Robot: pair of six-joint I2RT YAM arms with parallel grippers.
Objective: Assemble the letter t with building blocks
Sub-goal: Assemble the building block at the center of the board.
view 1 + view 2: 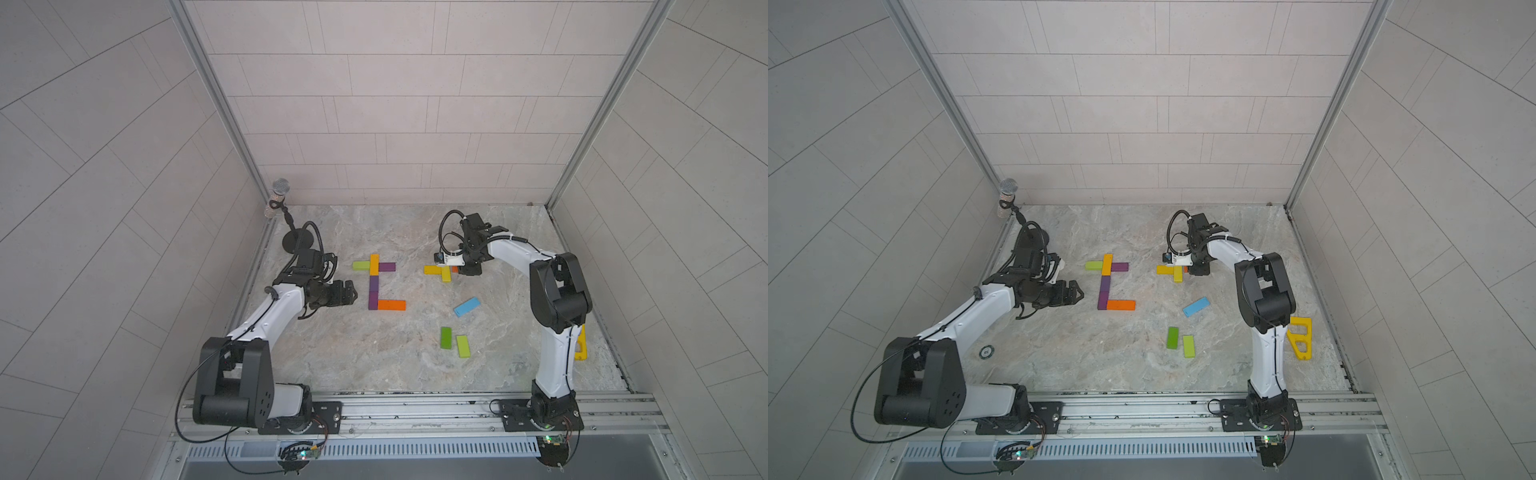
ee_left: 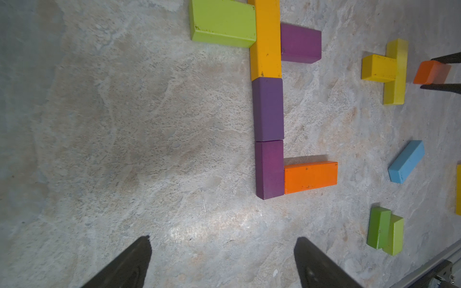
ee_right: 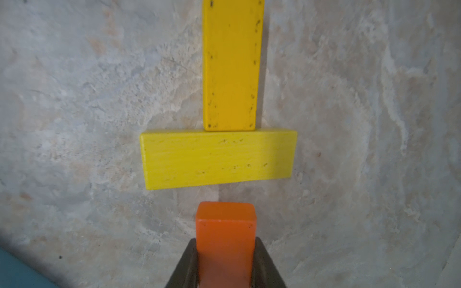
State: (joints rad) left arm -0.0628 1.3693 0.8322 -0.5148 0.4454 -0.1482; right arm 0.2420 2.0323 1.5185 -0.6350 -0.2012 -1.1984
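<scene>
Risk, nudge: the right end effector (image 3: pixel 225 243) presents an orange block (image 3: pixel 225 219) end-first to the crosswise yellow block (image 3: pixel 218 159). Pushed in too low or too far, it would likely shove that block and break its butt joint with the lengthwise yellow block (image 3: pixel 232 64).
Risk, pivot: the grip sits on one end of the orange block, so a touch at the free end could swing it between the fingers and land it skewed.
Risk, release: it is not clear whether the orange block rests on the bench (image 3: pixel 74 124) or hangs just above it. Let go while tilted, it may tip against its neighbour.
Risk, other arm: the left end effector (image 2: pixel 223 239) hangs near the six-block figure (image 1: pixel 373 284), and a careless sweep would scatter it.
Right end effector: pressed in on the orange block's two side faces, pinching it and touching nothing else.
Left end effector: fingers spread wide, empty, over bare bench.
Orange block: near the crosswise yellow block's long side with a gap between them, roughly in line with the lengthwise yellow one.
Spare blocks: a light blue block (image 1: pixel 466 306), a green block (image 1: pixel 445 337) and a lime block (image 1: pixel 463 345) lie loose on the bench, well apart from both groups.
</scene>
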